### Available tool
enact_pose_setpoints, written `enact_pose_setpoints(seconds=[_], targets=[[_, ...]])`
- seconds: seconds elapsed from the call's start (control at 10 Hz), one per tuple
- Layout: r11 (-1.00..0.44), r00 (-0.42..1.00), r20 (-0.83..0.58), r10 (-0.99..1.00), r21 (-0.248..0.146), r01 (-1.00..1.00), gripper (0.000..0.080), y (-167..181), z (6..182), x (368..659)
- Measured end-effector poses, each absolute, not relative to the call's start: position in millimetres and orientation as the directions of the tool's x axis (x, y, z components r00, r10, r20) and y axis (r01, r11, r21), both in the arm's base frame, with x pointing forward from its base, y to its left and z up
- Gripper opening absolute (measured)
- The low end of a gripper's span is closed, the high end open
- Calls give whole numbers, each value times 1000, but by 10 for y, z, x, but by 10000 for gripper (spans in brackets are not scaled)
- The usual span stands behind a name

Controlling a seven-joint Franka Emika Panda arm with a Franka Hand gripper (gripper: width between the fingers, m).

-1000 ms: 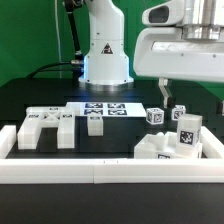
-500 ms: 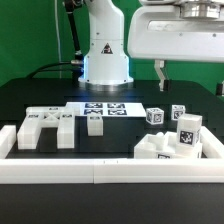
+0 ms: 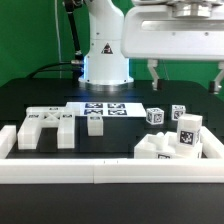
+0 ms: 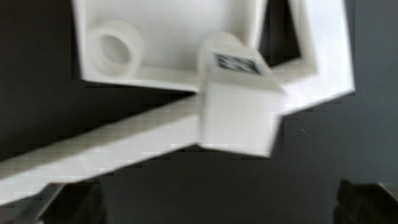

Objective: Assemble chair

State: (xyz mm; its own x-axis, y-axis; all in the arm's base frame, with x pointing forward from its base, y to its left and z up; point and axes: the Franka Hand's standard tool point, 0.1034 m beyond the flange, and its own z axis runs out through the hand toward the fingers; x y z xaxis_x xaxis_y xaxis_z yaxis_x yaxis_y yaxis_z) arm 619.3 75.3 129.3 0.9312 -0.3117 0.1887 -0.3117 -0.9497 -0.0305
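Observation:
The chair's white tagged parts lie on the black table. A slotted panel (image 3: 45,125) is at the exterior view's left, with a short bar (image 3: 95,123) beside it. Two small cubes (image 3: 155,116) (image 3: 178,113) sit right of the middle. A tall tagged block (image 3: 186,133) stands on a blocky part (image 3: 158,148) at the exterior view's right. My gripper (image 3: 186,78) hangs open and empty well above these right-hand parts. In the wrist view the tagged block (image 4: 237,95) and a part with a round hole (image 4: 116,45) lie far below the open gripper (image 4: 219,205).
A long white border rail (image 3: 100,168) runs along the front and up both sides, and shows as a slanted bar in the wrist view (image 4: 98,145). The marker board (image 3: 105,108) lies before the robot base (image 3: 105,55). Green backdrop behind.
The gripper has risen and shifted a little toward the exterior view's left. Both fingers now show, spread wide. The parts have not moved.

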Motion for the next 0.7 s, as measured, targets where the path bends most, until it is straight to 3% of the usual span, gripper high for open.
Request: enact_pose_setpoints(seconds=[0.2, 0.4, 0.7], targets=[[-974, 957, 182, -225, -25, -224, 648, 312, 1258, 5881], [-986, 971, 176, -165, 1, -168, 648, -52, 1149, 5745], [-984, 969, 177, -174, -2, -176, 648, -10, 1148, 5759]])
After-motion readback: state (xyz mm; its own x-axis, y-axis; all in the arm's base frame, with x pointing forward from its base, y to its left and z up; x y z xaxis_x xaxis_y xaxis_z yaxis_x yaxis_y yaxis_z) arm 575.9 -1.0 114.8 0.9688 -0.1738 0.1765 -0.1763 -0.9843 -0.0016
